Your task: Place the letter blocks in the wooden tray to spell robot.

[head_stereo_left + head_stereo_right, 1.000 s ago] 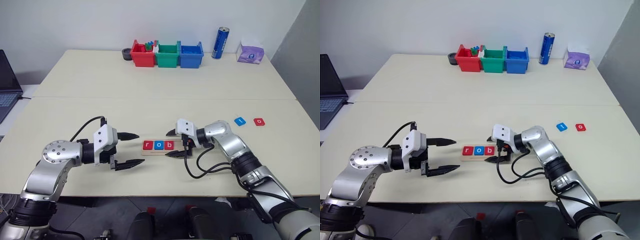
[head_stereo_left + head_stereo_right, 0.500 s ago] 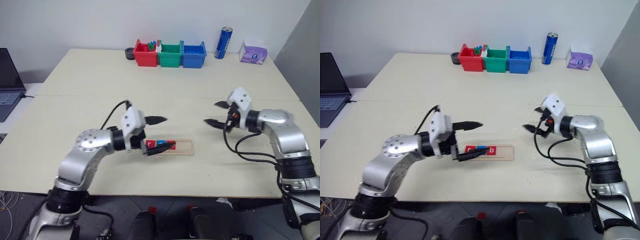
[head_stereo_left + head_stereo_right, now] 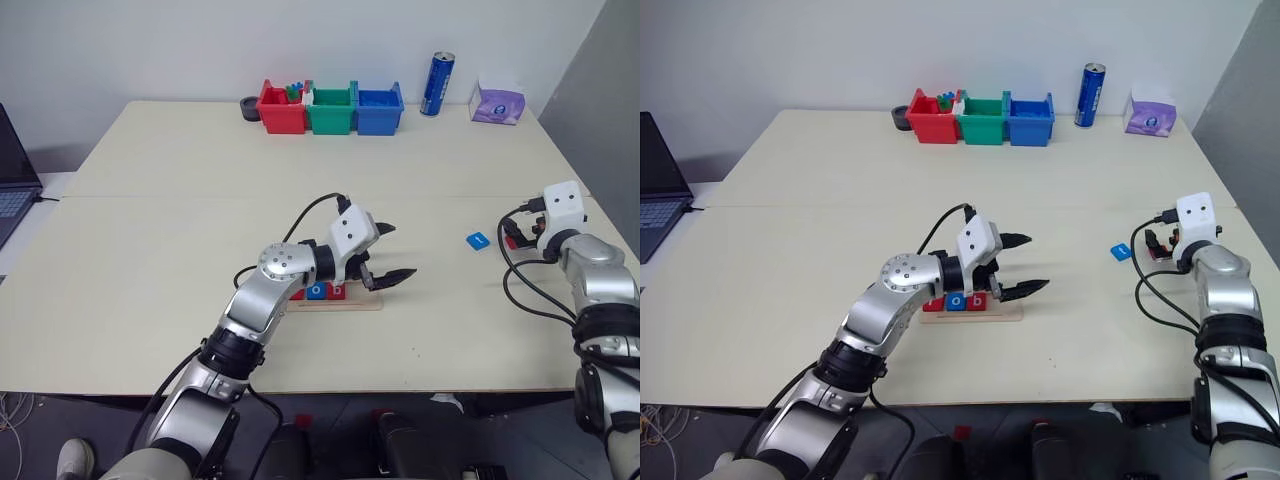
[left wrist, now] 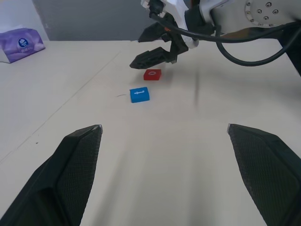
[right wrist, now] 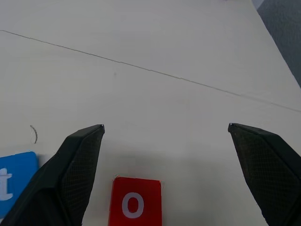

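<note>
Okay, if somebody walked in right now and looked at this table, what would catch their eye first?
Probably the wooden tray near the table's front edge, already holding tiles r, o, b, with the left gripper open just over its empty end. Next, off to the right, the open right gripper hovers at a red o block, a blue t block beside it. At the back stand red, green and blue bins.

Wooden tray [image 3: 1008, 314] table [image 3: 820, 210] centre, three letter blocks [image 3: 956, 300] in it; two blocks [image 3: 478, 241] at 3 o'clock; bins [image 3: 330, 108] at 12.

Silver metal arms with black joints, white wrist boxes, looping black cables, black textured two-fingered grippers.
</note>
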`<control>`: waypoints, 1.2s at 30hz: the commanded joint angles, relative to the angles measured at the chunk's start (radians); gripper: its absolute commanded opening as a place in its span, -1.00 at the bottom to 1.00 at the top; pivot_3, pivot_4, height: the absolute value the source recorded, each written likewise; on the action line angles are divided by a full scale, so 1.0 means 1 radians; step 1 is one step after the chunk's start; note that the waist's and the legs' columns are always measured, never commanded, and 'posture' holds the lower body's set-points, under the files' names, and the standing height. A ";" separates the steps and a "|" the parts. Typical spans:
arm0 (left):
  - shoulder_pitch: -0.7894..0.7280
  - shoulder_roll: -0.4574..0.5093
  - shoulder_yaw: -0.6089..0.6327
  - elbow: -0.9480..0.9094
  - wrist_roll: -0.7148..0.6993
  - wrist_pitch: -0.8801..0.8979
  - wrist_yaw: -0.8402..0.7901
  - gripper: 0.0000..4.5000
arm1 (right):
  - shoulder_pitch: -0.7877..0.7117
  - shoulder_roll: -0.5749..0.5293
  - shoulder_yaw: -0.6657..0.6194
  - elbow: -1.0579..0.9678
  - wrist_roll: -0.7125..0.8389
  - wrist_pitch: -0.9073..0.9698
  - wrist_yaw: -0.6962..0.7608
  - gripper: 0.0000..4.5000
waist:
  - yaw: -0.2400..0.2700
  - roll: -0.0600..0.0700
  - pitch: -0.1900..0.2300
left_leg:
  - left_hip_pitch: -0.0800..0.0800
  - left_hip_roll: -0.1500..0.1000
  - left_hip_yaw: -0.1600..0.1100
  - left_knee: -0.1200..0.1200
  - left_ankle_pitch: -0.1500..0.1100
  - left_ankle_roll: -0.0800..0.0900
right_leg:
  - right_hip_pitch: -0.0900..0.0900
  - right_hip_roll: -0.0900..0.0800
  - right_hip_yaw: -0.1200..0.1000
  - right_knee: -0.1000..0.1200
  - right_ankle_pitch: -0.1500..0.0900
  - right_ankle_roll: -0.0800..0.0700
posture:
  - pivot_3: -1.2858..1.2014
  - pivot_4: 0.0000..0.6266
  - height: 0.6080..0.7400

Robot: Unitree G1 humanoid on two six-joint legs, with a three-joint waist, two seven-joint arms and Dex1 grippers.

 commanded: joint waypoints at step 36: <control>-0.010 -0.042 0.015 -0.081 -0.035 0.044 -0.075 1.00 | 0.184 0.068 -0.130 -0.352 0.200 0.464 -0.089 -0.36 | 0.005 0.001 -0.001 | -0.002 0.000 -0.003 0.000 0.000 0.000 | 0.000 -0.001 0.000 0.000 0.000 0.000 | 0.03 -0.52 1.00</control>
